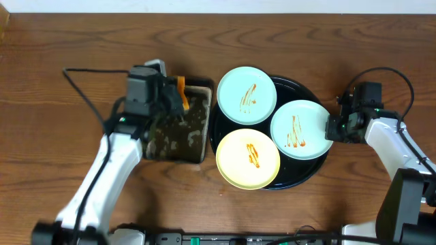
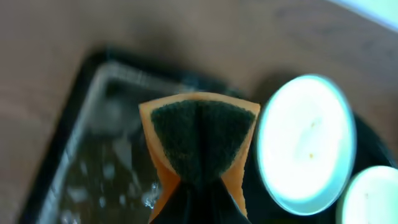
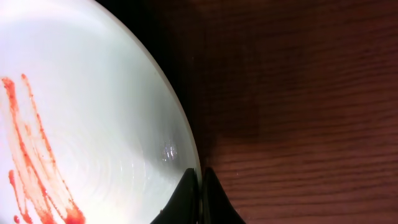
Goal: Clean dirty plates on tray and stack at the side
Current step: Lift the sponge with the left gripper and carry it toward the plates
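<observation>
Over toward the left edge of the worktop (image 1: 68,41), the left gripper (image 1: 176,102) is hanging above the far end of the dark rectangular pan (image 1: 170,139), and its fingers (image 2: 186,202) are squeezing a sponge (image 2: 199,137), orange with a dark green scrubbing face that is folding in the grip. The pan is lying just left of the tray (image 1: 310,170) and, in the left wrist view, is showing a wet, glistening bottom. The big black tray is sitting right of the worktop's middle, carrying all three plates. The far mint plate (image 1: 246,95) is lying at the tray's far-left side, nearest the sponge. The yellow plate (image 1: 248,158) is lying toward the near edge, its rim reaching out past the tray's left side. The right-side mint plate (image 1: 298,129) is lying toward the right edge. Every one of them is wearing orange-brown sauce streaks. On that right side, the right gripper (image 1: 335,128) is reaching in low, and its fingers (image 3: 186,199) are closing tight on the outer rim of the right-side mint plate, one tip over the plate's inside and the other outside it, above the wood.
</observation>
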`<state>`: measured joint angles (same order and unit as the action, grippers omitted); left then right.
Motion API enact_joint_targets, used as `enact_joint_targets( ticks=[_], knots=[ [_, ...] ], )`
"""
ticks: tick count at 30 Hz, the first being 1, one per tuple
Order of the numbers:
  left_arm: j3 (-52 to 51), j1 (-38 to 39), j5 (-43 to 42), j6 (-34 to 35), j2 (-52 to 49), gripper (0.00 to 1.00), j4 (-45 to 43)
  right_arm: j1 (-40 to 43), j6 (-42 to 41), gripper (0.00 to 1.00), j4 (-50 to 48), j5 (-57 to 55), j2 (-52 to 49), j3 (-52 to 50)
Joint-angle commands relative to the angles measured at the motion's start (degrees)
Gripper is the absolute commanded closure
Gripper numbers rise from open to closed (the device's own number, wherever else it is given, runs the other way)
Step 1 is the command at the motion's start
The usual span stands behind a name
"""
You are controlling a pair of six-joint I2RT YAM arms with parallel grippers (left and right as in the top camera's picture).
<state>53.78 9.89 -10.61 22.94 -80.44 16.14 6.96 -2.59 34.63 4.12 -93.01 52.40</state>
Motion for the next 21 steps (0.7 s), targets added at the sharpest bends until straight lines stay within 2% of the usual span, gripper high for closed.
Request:
enact_joint_targets(
  ticks=[1, 6, 11, 15, 21],
  knots=[
    [0.8, 0.6, -0.4, 9.5, -6.6, 0.93, 1.7, 0.7, -0.1, 0.99, -0.1, -2.2, -0.1, 0.1],
    [1.5, 1.4, -0.7, 9.4, -9.0, 0.93, 3.4, 0.7, -0.1, 0.99, 0.3, -2.2, -0.1, 0.1],
    [6.5, 3.5, -0.1, 6.8, -9.0, 0.93, 9.2, 0.7, -0.2, 0.99, 0.4, -2.1, -0.1, 0.1],
    [11.8, 6.7, 1.4, 5.1, -9.8, 0.93, 13.2, 0.5, -0.4, 0.99, 0.7, -2.1, -0.1, 0.1],
    [17.5, 14.6, -2.9, -0.6, -12.5, 0.93, 13.8, 0.5, -0.3, 0.99, 0.9, -2.1, -0.1, 0.1]
  ],
)
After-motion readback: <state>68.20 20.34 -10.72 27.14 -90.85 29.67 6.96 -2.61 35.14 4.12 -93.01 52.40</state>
